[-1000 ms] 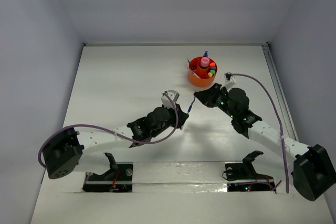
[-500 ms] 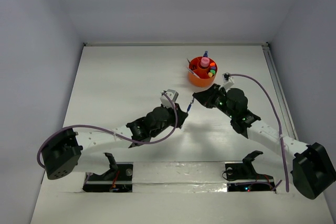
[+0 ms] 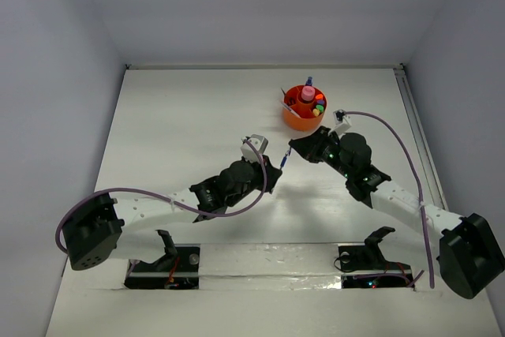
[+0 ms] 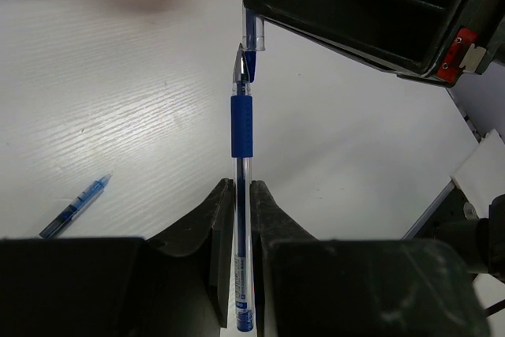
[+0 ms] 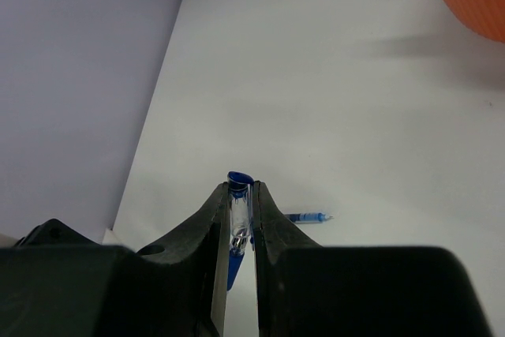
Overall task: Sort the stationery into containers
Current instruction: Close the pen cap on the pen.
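Blue pen point(image 4: 241, 124) is sitting pinched between our left fingers point(image 4: 226, 199), which are clenching its clear barrel near the back end, so the blue grip and metal tip are pointing away from us. Our right fingers point(image 5: 222, 199) are squeezing the pen's cap point(image 4: 251, 5) and holding it upright against the pen. In the left wrist view the tip is lying just beside the cap's lower part and overlapping it; we cannot tell whether it is entering the opening. We are holding both pieces in the air above the table point(image 3: 181, 116), on the near side of the orange tub point(image 3: 296, 122). That tub is standing toward the far right, carrying a pink tube point(image 3: 307, 94) and coloured highlighter ends point(image 3: 319, 106). A short blue piece point(image 4: 75, 207) is lying flat on the table below, well apart from the tub.
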Tool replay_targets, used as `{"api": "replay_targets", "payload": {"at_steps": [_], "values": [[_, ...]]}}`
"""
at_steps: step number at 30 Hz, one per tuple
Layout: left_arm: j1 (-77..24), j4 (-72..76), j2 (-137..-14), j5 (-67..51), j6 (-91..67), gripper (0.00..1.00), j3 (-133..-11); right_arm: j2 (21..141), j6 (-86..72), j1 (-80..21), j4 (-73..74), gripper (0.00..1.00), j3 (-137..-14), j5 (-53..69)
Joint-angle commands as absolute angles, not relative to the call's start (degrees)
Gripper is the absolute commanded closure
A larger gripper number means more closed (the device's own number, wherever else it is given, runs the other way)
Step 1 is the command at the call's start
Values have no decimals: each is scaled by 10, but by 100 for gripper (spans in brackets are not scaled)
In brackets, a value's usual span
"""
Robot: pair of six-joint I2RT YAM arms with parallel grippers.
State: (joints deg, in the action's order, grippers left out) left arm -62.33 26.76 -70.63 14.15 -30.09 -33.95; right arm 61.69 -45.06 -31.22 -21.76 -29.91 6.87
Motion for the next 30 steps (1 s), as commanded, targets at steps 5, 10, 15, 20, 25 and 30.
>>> {"api": "replay_targets", "payload": {"at_steps": [5,10,15,20,25,30], "values": [[-627,298,-680,143,-290,100,-359,630,-454,-323,-259,100,-310,68],[-627,300,-681,140,-289,100,-359,632,-454,-323,-261,100,-309,62],[-627,298,-678,142,-287,100,-363,632,-454,-329,-262,100,-308,57],[-627,296,-682,137,-290,100,-359,614,-443,-329,-244,100,-317,37],[-627,296,-678,137,-294,100,-352,603,-439,-329,-234,100,-322,31],[-627,294,-678,136,-293,100,-352,597,-439,-329,-228,100,-328,33]]}}
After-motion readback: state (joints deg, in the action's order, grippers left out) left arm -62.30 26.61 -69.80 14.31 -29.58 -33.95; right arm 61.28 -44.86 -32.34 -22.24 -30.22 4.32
